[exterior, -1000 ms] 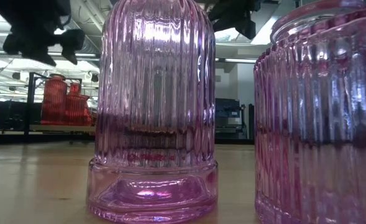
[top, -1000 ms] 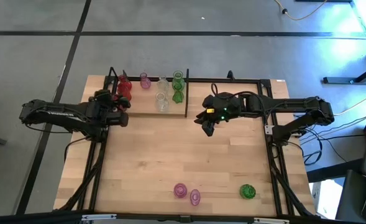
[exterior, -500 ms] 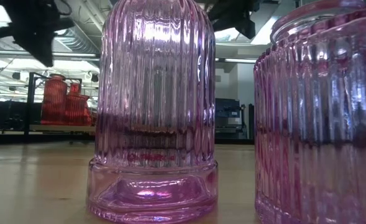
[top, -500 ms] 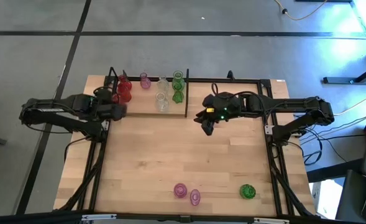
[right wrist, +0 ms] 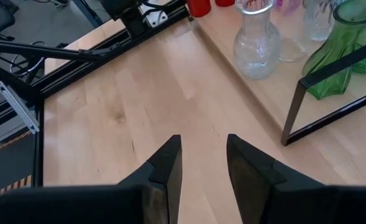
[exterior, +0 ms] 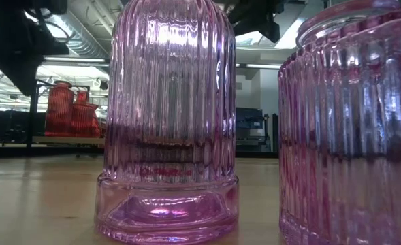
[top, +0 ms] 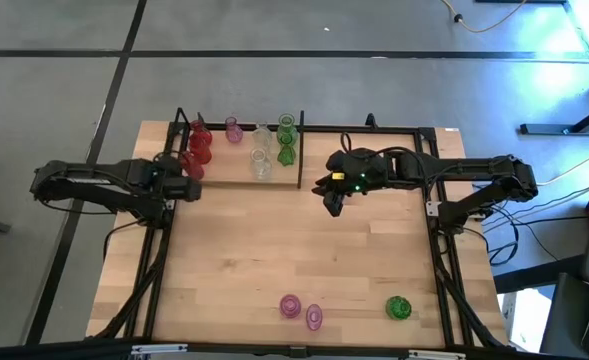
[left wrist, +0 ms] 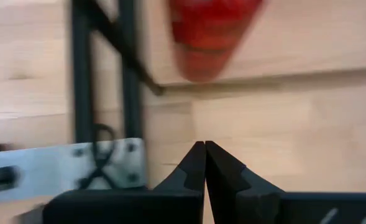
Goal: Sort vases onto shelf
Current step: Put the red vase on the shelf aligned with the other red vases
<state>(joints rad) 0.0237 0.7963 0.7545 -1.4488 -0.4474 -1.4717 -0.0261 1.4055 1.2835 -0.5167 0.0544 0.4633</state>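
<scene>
L gripper (top: pixel 188 187) sits just off the shelf's (top: pixel 229 168) near-left corner, jaws pressed together, empty; in L wrist view its tips (left wrist: pixel 204 163) meet over bare tabletop (top: pixel 274 250), w/ a red vase (left wrist: pixel 210 34) straight ahead of them on the shelf board, apart from the tips, not touching. Black shelf post (left wrist: pixel 128 68) just beside that vase, off to one side of the gripper. R gripper (top: pixel 334 205) hovers over the table just past the shelf's right end, fingers (right wrist: pixel 165 168) apart w/ nothing between them. Ahead of R gripper on the shelf: clear vase (right wrist: pixel 256 38) nearest, green vase (right wrist: pixel 335 53) beside it behind the black rod. From above, shelf holds red vases (top: pixel 198 143) at L gripper's end, then pink (top: pixel 234 129), clear (top: pixel 261 150), green (top: pixel 286 138) toward R gripper's end. Well apart from both grippers, at the table's near edge: two pink vases (top: pixel 301 311) close together, one green vase (top: pixel 398 308) near them. Low view: those pink vases (exterior: pixel 167 116) fill the frame.
</scene>
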